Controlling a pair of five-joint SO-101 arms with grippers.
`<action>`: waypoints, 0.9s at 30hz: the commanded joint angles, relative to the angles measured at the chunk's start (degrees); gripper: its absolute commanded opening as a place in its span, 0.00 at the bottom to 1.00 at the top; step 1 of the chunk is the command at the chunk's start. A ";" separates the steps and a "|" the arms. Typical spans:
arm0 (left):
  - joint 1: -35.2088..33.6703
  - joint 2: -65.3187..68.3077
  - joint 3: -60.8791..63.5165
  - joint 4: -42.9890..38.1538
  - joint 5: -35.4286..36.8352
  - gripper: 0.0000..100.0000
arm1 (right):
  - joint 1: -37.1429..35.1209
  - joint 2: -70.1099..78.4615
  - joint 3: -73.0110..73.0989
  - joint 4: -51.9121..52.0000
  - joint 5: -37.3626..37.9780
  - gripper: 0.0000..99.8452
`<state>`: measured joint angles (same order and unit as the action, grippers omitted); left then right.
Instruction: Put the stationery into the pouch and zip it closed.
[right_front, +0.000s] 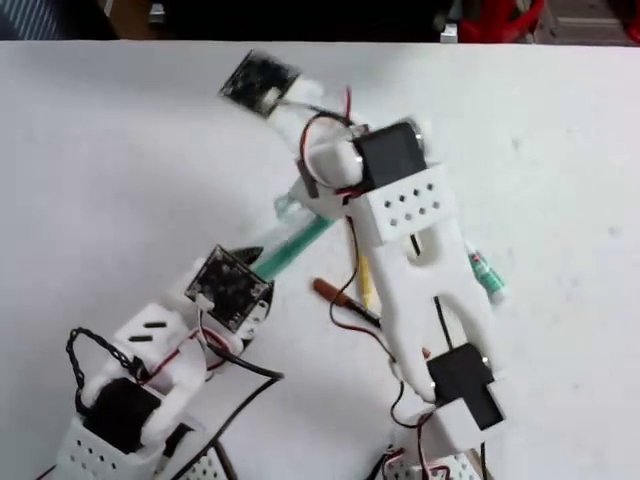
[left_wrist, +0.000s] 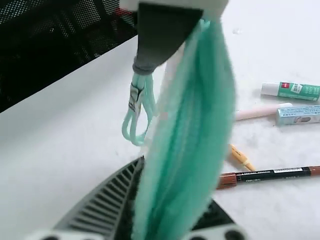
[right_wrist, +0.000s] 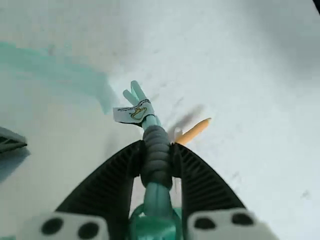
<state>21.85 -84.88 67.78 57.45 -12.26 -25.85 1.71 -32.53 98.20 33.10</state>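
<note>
Currently, from the left: the left pincer (left_wrist: 167, 190) is clamped on one end of the teal pouch (left_wrist: 195, 125), with the fabric sandwiched between its jaws. The pouch runs as a taut strip from there across to the right pincer (right_wrist: 157, 150). That one is closed on the grey zip pull (right_wrist: 157, 162) at the pouch's far end. A teal cord loop (right_wrist: 136, 96) with a small tag sticks out past the right pincer's fingertips (in the left wrist view it hangs down from the pull).

So the pouch is held at both ends, roughly mid-worktop (right_front: 120, 150).

The stationery lies loose on the worktop, outside the pouch and to its right. The brown marker (left_wrist: 270, 176) and yellow pen (left_wrist: 241, 158) are nearest, lying partly under the right arm in the high view. Farther right are a pink pen (left_wrist: 260, 111), a pale blue box (left_wrist: 298, 115) just beside it, and a green-and-white tube (left_wrist: 291, 90).
</note>
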 joint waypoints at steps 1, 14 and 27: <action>-1.01 -0.13 0.79 -0.26 -0.18 0.02 | 2.68 -5.05 -4.04 0.48 -1.32 0.02; -1.01 -0.13 0.79 -0.26 -0.18 0.02 | 2.24 -18.59 5.45 -0.22 -9.58 0.02; -1.01 -0.31 0.53 -0.26 2.55 0.11 | -14.37 -20.18 4.31 -11.03 -26.90 0.02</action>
<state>21.14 -84.79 68.75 57.89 -12.26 -37.71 -15.87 -27.78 89.23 9.27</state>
